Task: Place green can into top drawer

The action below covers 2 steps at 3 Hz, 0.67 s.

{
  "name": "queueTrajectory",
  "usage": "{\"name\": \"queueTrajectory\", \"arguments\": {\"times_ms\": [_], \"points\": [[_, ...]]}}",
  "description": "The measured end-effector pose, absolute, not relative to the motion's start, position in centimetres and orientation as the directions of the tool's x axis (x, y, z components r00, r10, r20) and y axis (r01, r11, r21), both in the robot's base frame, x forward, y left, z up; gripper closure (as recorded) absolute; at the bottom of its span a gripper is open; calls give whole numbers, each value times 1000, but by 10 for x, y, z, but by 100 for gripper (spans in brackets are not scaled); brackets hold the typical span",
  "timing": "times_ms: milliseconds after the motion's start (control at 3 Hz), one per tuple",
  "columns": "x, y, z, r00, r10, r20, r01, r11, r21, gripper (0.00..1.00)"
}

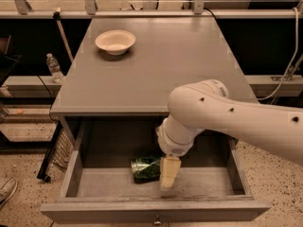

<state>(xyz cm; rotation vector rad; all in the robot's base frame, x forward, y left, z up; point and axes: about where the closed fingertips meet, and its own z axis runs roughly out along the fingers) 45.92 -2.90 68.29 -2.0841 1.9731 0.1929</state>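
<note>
1. Low in the centre of the frame, the gripper (pixel 169 173) hangs down inside the open top drawer (pixel 94 211), at the end of the white arm (pixel 236 119) reaching in from the right edge; it sits right against the green can (pixel 143 169); whether it is clamped on the can or has let go, I cannot tell from this angle.
2. The green can lies on the drawer floor, just left of the gripper, its right end hidden behind it; by my read it is down where the task wants it.
3. Handling call: crumpled thin metal, so probably light; the dented walls would give under a hard squeeze, and the skin looks slick; the best hold, I'd say, is across the flattened middle rather than the ends, with modest pressure.
4. Containers: the drawer is pulled well out beneath the grey tabletop (pixel 161 74); the can is the only thing I see in it, though the arm hides part of the rear; a small metal pull (pixel 157 220) shows at the bottom edge.
5. Upper left of the frame: a cream bowl (pixel 115 41) sits upright on the tabletop, its inside showing plain cream, well apart from the action; a plastic bottle (pixel 54 68) stands at the left edge, beside the table.
</note>
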Motion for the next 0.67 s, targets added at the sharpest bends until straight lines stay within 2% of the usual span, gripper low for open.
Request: {"name": "queueTrajectory", "arguments": {"times_ms": [333, 667], "points": [[458, -64, 682, -6, -966, -258, -996, 29, -86, 0], [458, -67, 682, -12, -966, -257, -996, 35, -85, 0]]}}
